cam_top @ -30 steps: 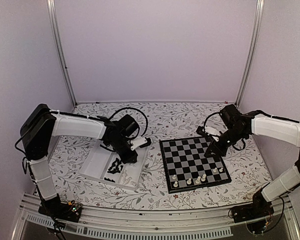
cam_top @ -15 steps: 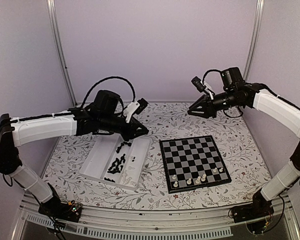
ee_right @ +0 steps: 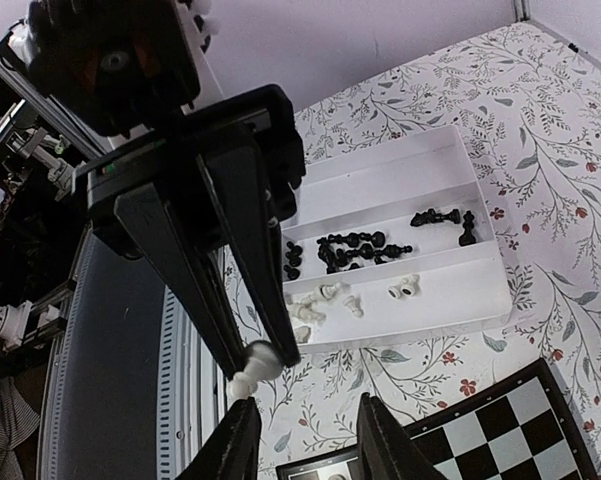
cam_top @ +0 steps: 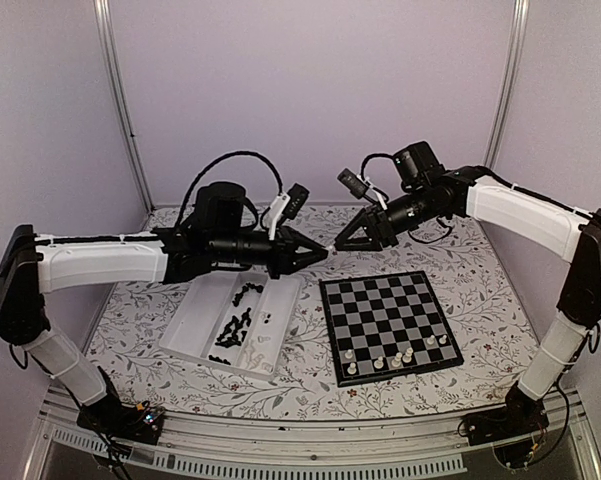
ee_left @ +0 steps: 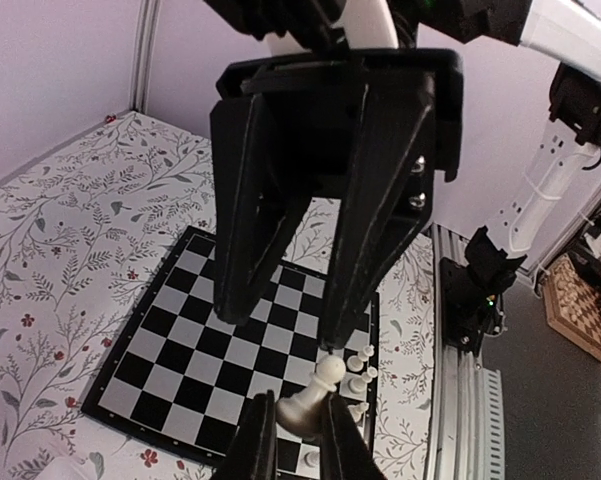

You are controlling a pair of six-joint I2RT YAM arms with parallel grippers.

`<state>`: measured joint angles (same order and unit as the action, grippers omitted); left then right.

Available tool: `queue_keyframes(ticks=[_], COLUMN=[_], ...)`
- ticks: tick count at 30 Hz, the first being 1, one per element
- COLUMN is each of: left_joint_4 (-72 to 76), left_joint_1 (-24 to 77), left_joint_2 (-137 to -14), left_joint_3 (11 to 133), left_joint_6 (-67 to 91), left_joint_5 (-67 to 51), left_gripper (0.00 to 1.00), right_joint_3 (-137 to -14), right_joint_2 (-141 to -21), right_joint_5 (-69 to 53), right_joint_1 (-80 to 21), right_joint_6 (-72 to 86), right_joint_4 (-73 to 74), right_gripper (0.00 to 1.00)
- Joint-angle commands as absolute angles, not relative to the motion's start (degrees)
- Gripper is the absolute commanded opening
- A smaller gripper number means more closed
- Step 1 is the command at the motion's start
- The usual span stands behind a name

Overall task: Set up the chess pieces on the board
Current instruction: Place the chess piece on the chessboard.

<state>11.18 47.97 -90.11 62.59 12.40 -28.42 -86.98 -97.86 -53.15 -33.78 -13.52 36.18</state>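
A: Top view?
B: High behind the arm bases [cam_top: 130, 418], looking down on the whole surface [cam_top: 480, 330].
A: The wrists?
B: Close, along their own fingers [ee_left: 256, 440]. Left faces the board [ee_left: 160, 360] and right tool [ee_left: 285, 320]; right faces the tray [ee_right: 380, 190] and left tool [ee_right: 245, 365]. All three share those tool tips.

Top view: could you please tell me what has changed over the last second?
The left pincer rose from the tray and the right pincer from the board; both swung inward and now face tip to tip in mid-air. The left holds a white piece; the right is open. The placed pieces stayed.
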Motion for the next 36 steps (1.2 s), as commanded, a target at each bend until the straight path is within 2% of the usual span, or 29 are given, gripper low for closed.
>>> queue_keyframes(ticks=[1,13,18,23,29,36], left_joint_4=[14.9,16.2,16.0,15.5,14.9,14.9], left_joint_1=[49.9,50.6,50.7,50.6,50.6,50.6], left_joint_2=[-92.6,-93.6,-93.5,-93.3,-93.8,-93.9], left_joint_3=[64.2,65.1,65.1,65.0,65.0,65.2], left_joint_6=[14.2,14.8,14.6,14.7,15.3,15.3], left_joint_5=[-30.1,-29.8,-29.5,-27.6,-25.9,-26.2], left_gripper=[0.1,0.1,0.1,0.1,0.1,0.1], right_joint_3=[-89.5,-86.5,-86.0,-85.9,-85.2,-84.9], right_joint_2=[-98.2,-95.5,-95.1,-94.9,-94.4,-94.4], right_joint_5=[-55.6,-56.0,-55.2,-54.7,-54.5,-53.7], right_joint_1=[-34.5,-35.4,-35.4,-35.7,-36.2,-36.4], right_joint_6=[-14.1,-17.4,-17.8,-18.4,-19.6,-19.8], right_joint_4=[37.4,38.7,38.5,39.0,39.6,39.5], right_gripper=[0.33,0.29,0.23,0.23,0.28,0.23])
